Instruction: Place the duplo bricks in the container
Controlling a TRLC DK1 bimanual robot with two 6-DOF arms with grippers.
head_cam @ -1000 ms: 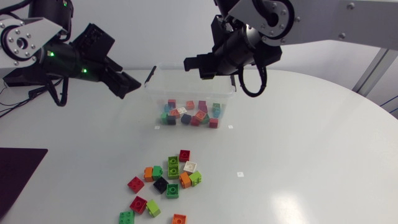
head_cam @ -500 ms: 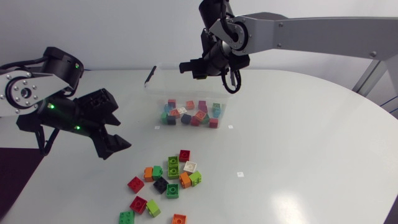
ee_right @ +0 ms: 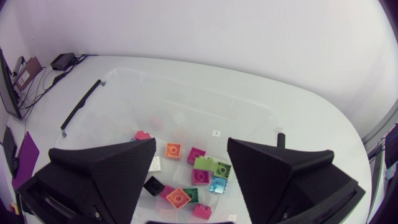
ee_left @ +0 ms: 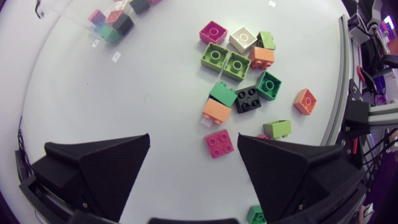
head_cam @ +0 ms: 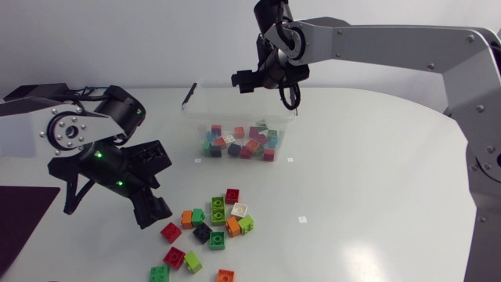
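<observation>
Head view: the left gripper (head_cam: 154, 210) hangs low over the counter (head_cam: 376, 180), fingers apart and empty, at the edge of the loose bricks (head_cam: 218, 221). A red brick (head_cam: 171, 231) lies just beside its tips. The container (head_cam: 196, 106) stands well apart at the far side, with the right gripper (head_cam: 244, 79) above its rim, so the left arm is plainly the nearer one to the loose pile.

Left wrist view: the red brick (ee_left: 219, 144) (it reads pinkish here) sits on the counter between the spread fingers. It is off-centre, closer to one finger than the other, and touches neither. It is a square two-by-two, so it has no long axis to line up with, though it lies a little askew to the fingers. An orange-and-green pair (ee_left: 217, 102) lies just ahead of it. The pick probably calls for a small sideways shift to centre the brick before closing.

Right wrist view: the right gripper (ee_right: 191, 144), fingers apart and holding nothing, looks down into the container (ee_right: 205, 102), where many bricks already lie on the floor.
</observation>
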